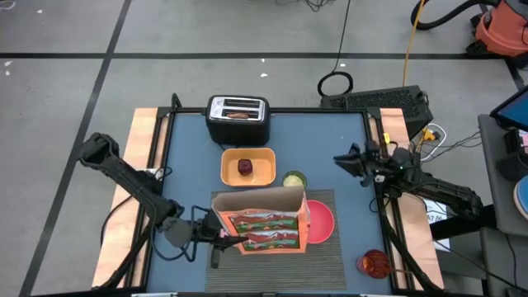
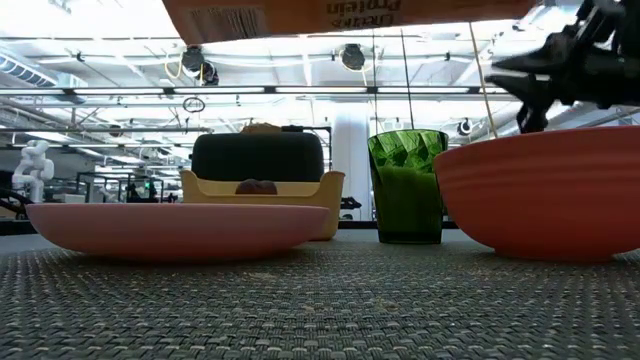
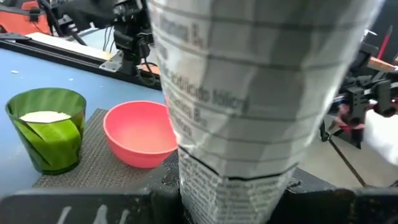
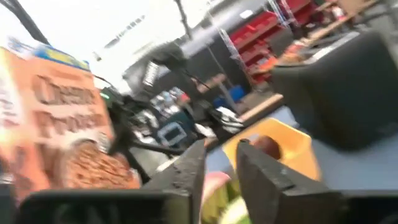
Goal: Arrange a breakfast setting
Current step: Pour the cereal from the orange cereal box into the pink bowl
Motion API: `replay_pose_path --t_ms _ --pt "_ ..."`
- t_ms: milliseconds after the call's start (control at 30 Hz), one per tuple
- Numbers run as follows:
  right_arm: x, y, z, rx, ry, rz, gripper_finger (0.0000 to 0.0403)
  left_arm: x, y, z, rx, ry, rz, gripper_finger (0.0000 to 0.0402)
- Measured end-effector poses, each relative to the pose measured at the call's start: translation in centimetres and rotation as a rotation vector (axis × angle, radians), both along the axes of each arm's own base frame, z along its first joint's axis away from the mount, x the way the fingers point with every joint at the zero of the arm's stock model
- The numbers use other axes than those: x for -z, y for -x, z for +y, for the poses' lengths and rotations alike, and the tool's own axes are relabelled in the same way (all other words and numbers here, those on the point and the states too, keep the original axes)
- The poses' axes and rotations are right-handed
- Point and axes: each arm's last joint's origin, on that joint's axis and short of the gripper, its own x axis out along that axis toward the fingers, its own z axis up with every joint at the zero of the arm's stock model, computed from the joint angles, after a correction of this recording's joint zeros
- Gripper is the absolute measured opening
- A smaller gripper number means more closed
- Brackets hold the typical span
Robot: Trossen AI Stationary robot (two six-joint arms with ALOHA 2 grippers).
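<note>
Two left gripper (image 1: 221,240) fingers pinch the orange-red cardboard cereal box (image 1: 266,227) above the round pink bowl (image 3: 140,133); right gripper (image 1: 340,160), fingers slightly apart, hovers well apart.

Black toaster (image 1: 238,118), yellow tray (image 1: 247,167), green cup (image 1: 294,180)

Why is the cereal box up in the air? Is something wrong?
The cereal box is upright above the pink bowl, held by the left gripper. That looks like a deliberate hold, not an accident. No spill shows on the placemat. The toast sits in the toaster.
</note>
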Motion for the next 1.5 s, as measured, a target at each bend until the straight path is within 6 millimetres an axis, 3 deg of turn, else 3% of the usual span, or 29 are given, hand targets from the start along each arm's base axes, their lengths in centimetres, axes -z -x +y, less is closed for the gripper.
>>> replay_pose_path --t_ms 300,467,767,933,1267,1500 --pt "-2.1 0.6 0.1 -0.032 -0.118 -0.229 0.0265 -0.2 0.4 0.6 -0.008 -0.025 0.039 0.0113" --pt "-2.7 0.6 0.3 -0.066 -0.115 -0.292 0.0311 -1.0 1.3 1.6 -0.021 -0.019 0.073 0.0113" --pt "-3.2 -0.5 1.3 -0.156 -0.035 -0.318 0.0312 -3.6 2.8 3.8 -0.049 0.013 0.047 0.0113" --pt "-2.2 -2.3 1.8 -0.138 0.032 -0.177 0.0311 -4.4 3.2 4.9 -0.074 0.023 0.031 0.0113" --pt "-5.1 -6.1 3.1 -0.185 0.167 -0.164 0.0311 -4.5 3.1 6.0 -0.114 0.010 0.051 0.0113" --pt "-5.8 -8.9 4.1 -0.206 0.235 -0.143 0.0311 -4.4 2.8 6.5 -0.135 0.010 0.059 0.0113"
